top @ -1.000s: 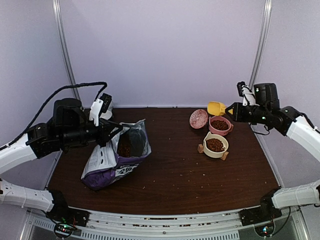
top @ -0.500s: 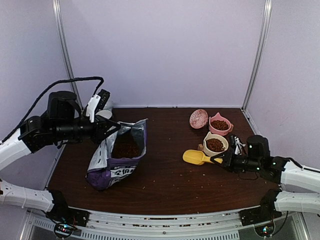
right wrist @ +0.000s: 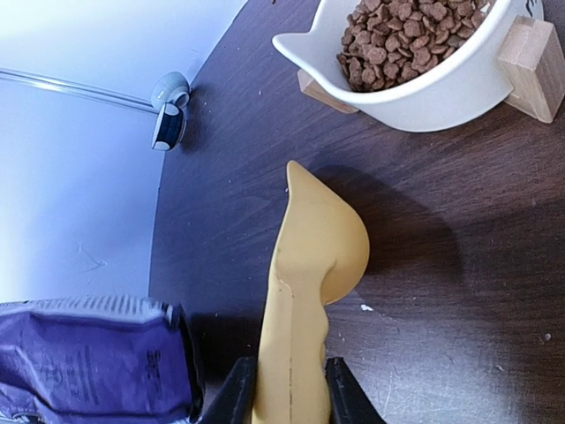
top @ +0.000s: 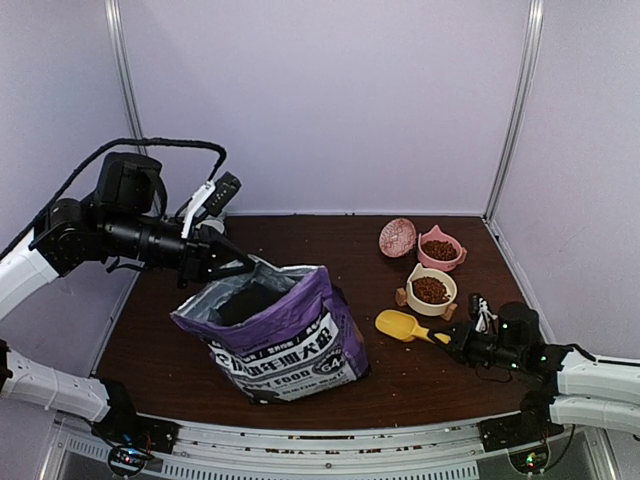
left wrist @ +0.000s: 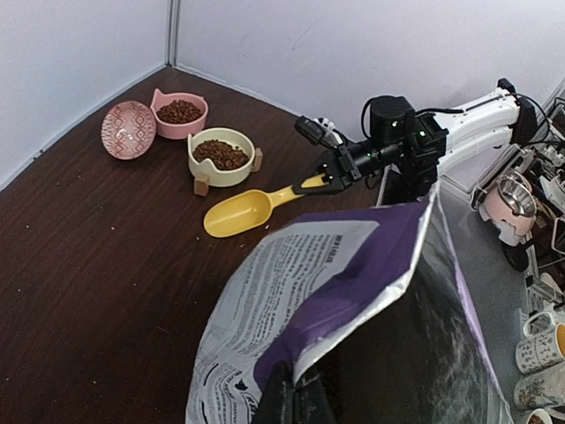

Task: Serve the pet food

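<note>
Brown pet food (top: 431,290) fills the cream bowl (top: 447,302) and the pink bowl (top: 440,250). The purple bag (top: 290,335) stands upright at the table's front middle with its mouth open and its inside dark. My left gripper (top: 240,268) is shut on the bag's back-left rim, and the left wrist view shows its fingers (left wrist: 296,402) pinching the rim of the bag (left wrist: 353,291). The empty yellow scoop (top: 400,325) lies low in front of the cream bowl. My right gripper (top: 447,338) is shut on its handle; its fingers (right wrist: 289,397) clamp the scoop (right wrist: 313,256).
A pink patterned bowl (top: 397,238) stands tilted at the back, left of the pink bowl. The cream bowl rests on wooden feet (right wrist: 530,57). Crumbs are scattered over the dark wooden table (top: 400,385). White walls enclose the table on three sides.
The left arm has pulled the bag from slumped to upright and shifted it right and nearer. The right arm brought the scoop from above the pink bowl down in front of the cream bowl.
</note>
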